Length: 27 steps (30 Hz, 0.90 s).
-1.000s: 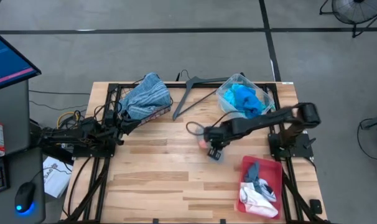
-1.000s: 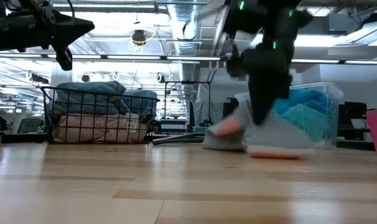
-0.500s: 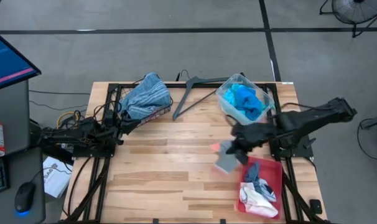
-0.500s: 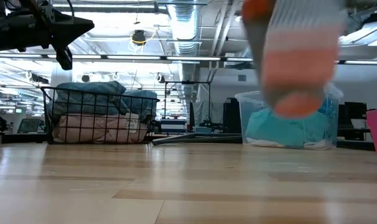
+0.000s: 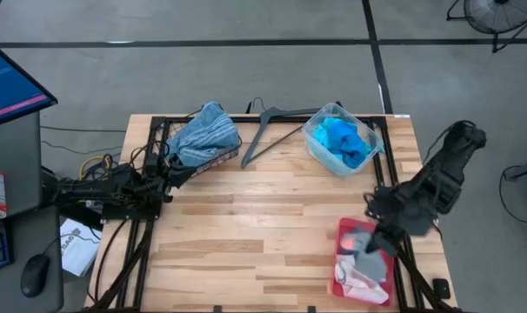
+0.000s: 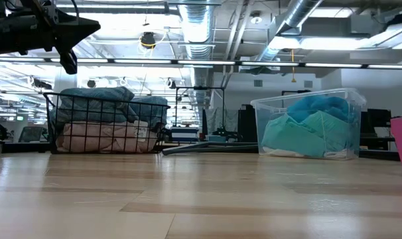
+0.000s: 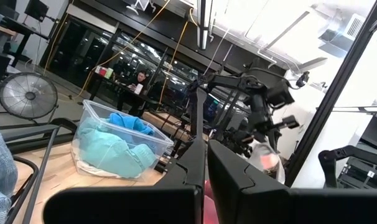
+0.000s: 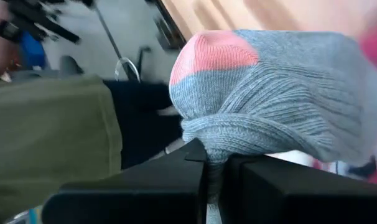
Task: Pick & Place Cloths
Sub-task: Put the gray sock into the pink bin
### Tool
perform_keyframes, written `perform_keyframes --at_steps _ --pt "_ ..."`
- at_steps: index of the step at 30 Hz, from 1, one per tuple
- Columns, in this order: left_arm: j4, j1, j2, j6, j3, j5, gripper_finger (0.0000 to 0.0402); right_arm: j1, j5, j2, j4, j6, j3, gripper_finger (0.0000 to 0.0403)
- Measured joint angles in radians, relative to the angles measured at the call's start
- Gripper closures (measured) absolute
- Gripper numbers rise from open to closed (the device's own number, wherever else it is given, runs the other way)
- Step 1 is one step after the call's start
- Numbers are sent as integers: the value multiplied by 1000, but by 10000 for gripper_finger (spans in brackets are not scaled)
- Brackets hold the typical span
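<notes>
Right claw [image 5: 378, 242] now hangs over the red tray [image 5: 345, 228] at about 4 o'clock on the bench [image 5: 237, 235], its fingers [image 8: 176, 186] pinched tight on a grey sock with a pink toe [image 8: 269, 118]. In the right wrist view the knit fabric bunches just above the two dark fingers, clamped between them. A second ago this claw was near the middle of the bench with the sock down on the wood; half a second ago it was partway across, carrying the sock toward the tray. The arm has since swung out to the bench's right edge, and the sock has left the low view altogether, where earlier it showed right of centre.

Other cloths [image 5: 361, 274], grey and white, lie in the tray beneath the claw. At 1 o'clock the clear plastic bin [image 5: 314, 137] holds turquoise and blue cloths [image 5: 342, 141]. At 11 o'clock the wire basket [image 5: 159, 130] carries a blue striped cloth [image 5: 203, 132] piled on top, with a pink one under it in the low view. Between basket and bin lies a grey hanger [image 5: 268, 126]. None of these has shifted.

Left claw [image 7: 204, 168] stays parked at 9 o'clock, by the basket, fingers pressed together and holding nothing.
</notes>
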<state>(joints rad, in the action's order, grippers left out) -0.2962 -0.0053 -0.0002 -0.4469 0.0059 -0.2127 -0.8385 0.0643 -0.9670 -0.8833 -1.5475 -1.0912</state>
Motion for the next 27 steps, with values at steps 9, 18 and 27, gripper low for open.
perform_keyframes --at_steps 9,18,27 --pt "-2 0 0 0 0 0 400 -217 41 -30 -33 -282 0 403" --pt "-6 0 0 0 0 0 400 -230 52 -112 -255 -295 0 403" --pt "-6 0 0 0 0 0 400 -206 169 -196 -395 -278 0 403"
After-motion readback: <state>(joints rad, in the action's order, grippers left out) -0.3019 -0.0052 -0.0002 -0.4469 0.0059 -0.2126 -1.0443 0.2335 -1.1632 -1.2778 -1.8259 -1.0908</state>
